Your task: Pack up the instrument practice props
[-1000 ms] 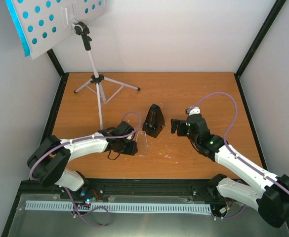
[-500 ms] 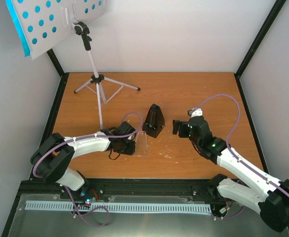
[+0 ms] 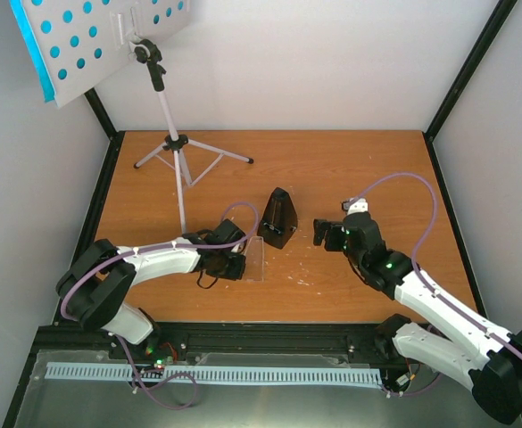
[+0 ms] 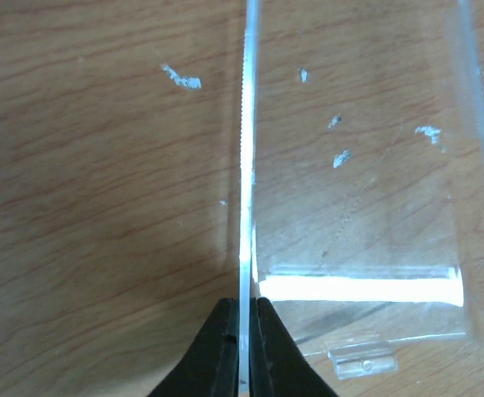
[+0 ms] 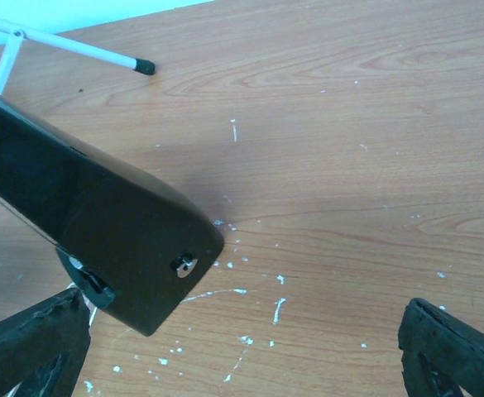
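Cover: clear plastic cover [image 4: 357, 207] sits off the metronome, low on the table [image 3: 350, 169] at the near left, one thin wall pinched edge-on.
Left gripper [image 4: 243, 308]: jaws are clamped together on that thin wall, with the plastic squeezed between both fingertips.
Right gripper [image 5: 246, 310]: jaws are wide apart and hold nothing; it hovers well above the table, just beside the metronome's right flank.
Metronome [image 5: 101, 215]: small black pyramid, upright mid-table and bare, between the two grippers. Whether the cover touches its base I cannot tell.
Step in hand: looks like putting the cover on the metronome, with the left arm carrying it and the right ready to steady the body.
Next move: probably lift and swing the cover to face the pyramid's open front, while the right jaws close on the body so it doesn't slide or tip.
Music stand [image 3: 169, 116]: white tripod, at the far left, upright and unfolded.
Pages [image 3: 29, 40]: cyan sheets rest on the stand's desk, showing at its edge and through the holes; not yet packed.
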You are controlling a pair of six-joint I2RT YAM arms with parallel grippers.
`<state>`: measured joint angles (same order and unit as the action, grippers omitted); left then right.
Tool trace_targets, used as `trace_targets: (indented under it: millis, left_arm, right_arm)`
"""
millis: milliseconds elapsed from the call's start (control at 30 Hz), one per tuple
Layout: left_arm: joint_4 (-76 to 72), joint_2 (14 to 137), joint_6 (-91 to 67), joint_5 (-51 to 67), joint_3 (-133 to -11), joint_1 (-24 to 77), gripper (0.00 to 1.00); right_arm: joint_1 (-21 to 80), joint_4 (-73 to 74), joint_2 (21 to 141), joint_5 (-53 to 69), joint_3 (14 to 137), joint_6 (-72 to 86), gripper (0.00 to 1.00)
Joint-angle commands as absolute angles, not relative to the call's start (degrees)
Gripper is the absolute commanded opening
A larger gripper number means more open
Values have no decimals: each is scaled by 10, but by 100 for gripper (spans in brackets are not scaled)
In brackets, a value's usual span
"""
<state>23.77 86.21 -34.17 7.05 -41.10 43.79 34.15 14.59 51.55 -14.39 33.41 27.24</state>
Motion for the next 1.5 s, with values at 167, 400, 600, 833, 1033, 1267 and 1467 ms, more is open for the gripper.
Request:
trace_targets:
  millis: [167,400,600,833,1033,1267,1467]
  left_arm:
    - [162,773,-358,114,-405,446,0]
    - [49,689,-348,273,-397,445,0]
    - [-154,624,-416,425,-364,445,0]
    - [-256,627,-453,497,-373,446,0]
    - [-258,647,-446,521,-408,445,0]
    - [-268,657,-437,518,-429,446,0]
    - [-282,659,-441,511,-419,446,0]
  right_arm:
    - [280,102,445,82,367,261,100]
    - [160,-25,443,399,357,345,100]
    - [154,-134,459,527,356,439,100]
    - [170,-151,473,587,380,475,100]
    - [229,-195,477,570,406,525,100]
    - [292,-210,493,531,417,521,100]
    - [301,-169,487,502,421,501,86]
